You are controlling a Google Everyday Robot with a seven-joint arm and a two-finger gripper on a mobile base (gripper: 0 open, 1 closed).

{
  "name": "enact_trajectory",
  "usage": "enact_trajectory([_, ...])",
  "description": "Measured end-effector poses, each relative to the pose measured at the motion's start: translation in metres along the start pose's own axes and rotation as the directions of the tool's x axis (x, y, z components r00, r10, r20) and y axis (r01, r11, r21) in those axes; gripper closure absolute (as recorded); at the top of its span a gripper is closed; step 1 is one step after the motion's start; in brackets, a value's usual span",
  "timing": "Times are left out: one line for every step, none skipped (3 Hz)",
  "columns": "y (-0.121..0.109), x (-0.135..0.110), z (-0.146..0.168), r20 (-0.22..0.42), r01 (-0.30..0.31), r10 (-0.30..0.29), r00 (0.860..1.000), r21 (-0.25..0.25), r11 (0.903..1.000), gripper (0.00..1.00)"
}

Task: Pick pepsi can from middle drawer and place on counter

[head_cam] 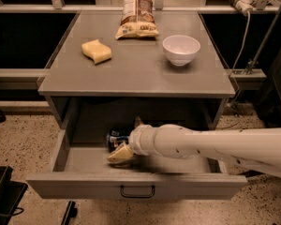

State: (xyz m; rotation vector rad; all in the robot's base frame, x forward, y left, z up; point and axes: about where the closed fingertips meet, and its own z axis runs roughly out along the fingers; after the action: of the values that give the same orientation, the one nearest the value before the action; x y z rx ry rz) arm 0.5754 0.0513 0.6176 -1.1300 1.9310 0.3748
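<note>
1. Pepsi can (115, 138): a dark-blue can lying on the floor of the open middle drawer (61, 187), left of the drawer's centre and toward its back.
2. The gripper (125, 140) is inside the drawer, right at the can. Its white arm (215, 146) reaches in from the drawer's right side.
3. The gripper is spread open. One tan finger (119, 154) lies in front of the can, nearer the drawer's front panel. The tip of the other shows behind the can. Whether either one presses on the can cannot be told.
4. The counter (136, 74), directly above the drawer, holds a yellow sponge (96, 51), a brown-and-white snack bag (137, 16) and a white bowl (181, 49).
5. A dark bail handle (137, 191) sits at the centre of the drawer's front.
</note>
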Motion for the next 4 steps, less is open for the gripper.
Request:
enact_trajectory([0.0032, -0.0048, 0.0101, 0.005, 0.021, -0.021, 1.0, 0.009, 0.9997, 0.16])
enact_trajectory([0.0031, -0.0047, 0.0098, 0.005, 0.02, -0.02, 1.0, 0.008, 0.9998, 0.39])
enact_trajectory([0.0031, -0.0047, 0.0099, 0.005, 0.02, -0.02, 1.0, 0.008, 0.9998, 0.62])
enact_trajectory([0.0031, -0.0048, 0.0099, 0.005, 0.02, -0.02, 1.0, 0.008, 0.9998, 0.86])
